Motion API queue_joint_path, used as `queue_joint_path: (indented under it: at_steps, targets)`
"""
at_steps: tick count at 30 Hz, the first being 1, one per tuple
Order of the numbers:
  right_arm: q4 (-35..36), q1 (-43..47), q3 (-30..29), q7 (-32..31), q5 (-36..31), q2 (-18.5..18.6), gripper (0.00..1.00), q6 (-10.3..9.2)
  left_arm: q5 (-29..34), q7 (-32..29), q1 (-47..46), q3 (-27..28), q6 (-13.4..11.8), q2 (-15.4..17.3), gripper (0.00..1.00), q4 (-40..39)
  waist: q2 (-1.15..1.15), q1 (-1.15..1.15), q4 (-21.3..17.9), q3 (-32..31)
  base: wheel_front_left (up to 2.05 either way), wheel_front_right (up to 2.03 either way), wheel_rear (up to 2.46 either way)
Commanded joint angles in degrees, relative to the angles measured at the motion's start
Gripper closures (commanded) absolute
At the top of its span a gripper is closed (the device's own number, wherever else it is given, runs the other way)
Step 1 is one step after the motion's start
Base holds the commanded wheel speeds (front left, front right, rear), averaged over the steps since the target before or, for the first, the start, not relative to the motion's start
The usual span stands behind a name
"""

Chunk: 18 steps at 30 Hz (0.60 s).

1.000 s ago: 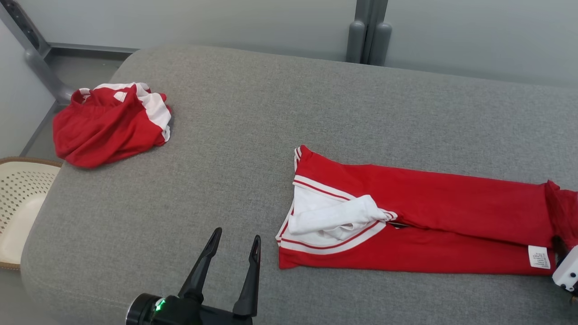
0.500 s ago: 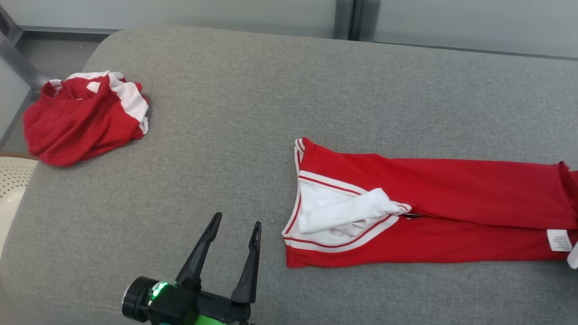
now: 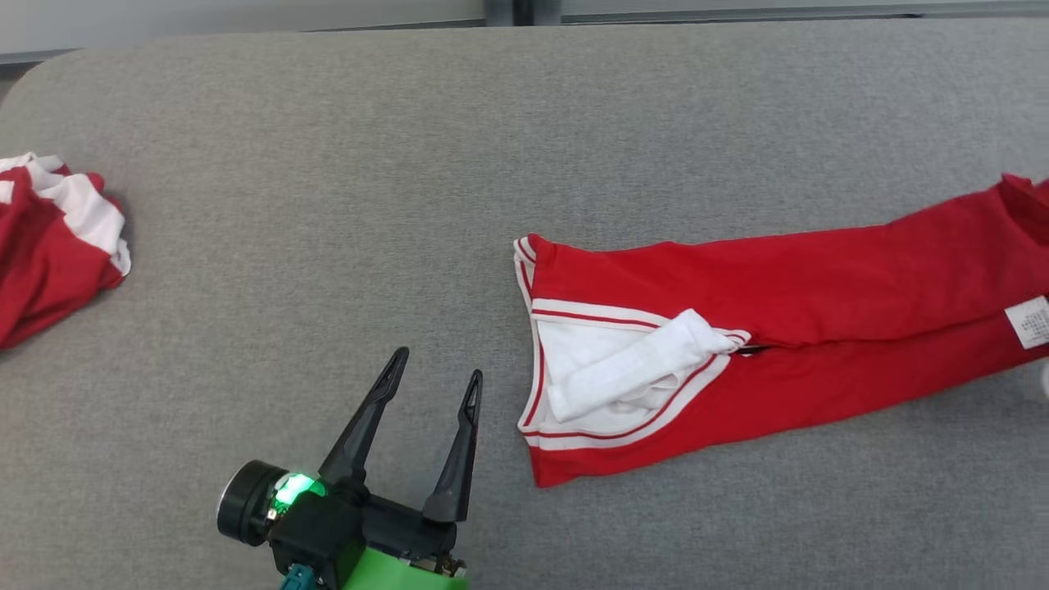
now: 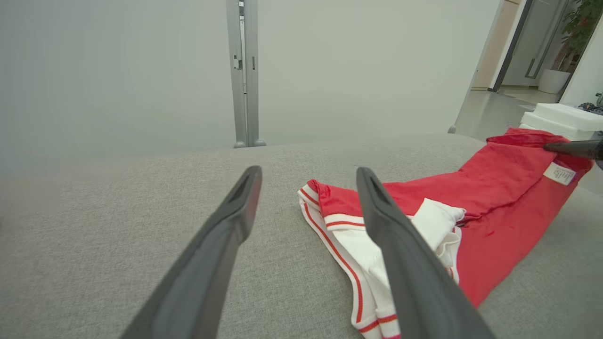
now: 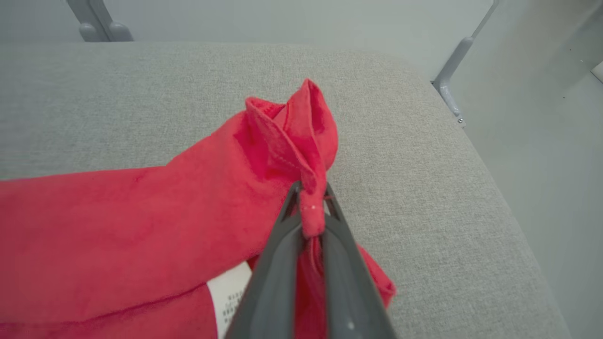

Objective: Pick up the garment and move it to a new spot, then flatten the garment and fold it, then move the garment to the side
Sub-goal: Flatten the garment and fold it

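Hovering open and empty over the grey cushion (image 3: 328,164), my left gripper (image 3: 439,364) is near the collar (image 3: 606,377) of the red garment (image 3: 819,279) lying there. My right gripper (image 5: 309,197) pinches its hem (image 5: 301,122); the cloth seems soft and limp, so I would hold both ends.

The white tag (image 3: 1031,321) on the red garment (image 3: 819,279) carries tiny dark print, too small to read.
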<state>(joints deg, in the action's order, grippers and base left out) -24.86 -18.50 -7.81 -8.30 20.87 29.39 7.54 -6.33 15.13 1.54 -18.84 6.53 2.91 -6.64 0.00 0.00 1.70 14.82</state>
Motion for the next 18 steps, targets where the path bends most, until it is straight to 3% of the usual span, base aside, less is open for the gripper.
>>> queue_joint_path:
  at_steps: [1,10,18]
  targets:
    - [2.66,-0.28,0.81,-0.74,-0.47,-0.84,1.00,-0.11,0.49,-0.01,-0.63,0.06,0.15,0.07,0.00,0.25,0.00,0.00,-3.40,0.08,0.00,0.00,0.00]
    - [22.93,5.21,4.61,-7.43,-4.43,-5.28,1.00,-0.11,0.28,-0.01,0.58,-0.40,0.51,0.05,0.00,0.92,0.00,0.00,-2.70,-3.45,0.00,0.00,0.00]
    - [33.84,8.78,9.23,-10.67,-6.61,-12.12,1.00,-0.11,-0.09,-0.01,1.44,-0.13,0.08,0.04,0.00,0.32,0.00,0.00,0.68,-3.76,0.00,0.00,0.00]
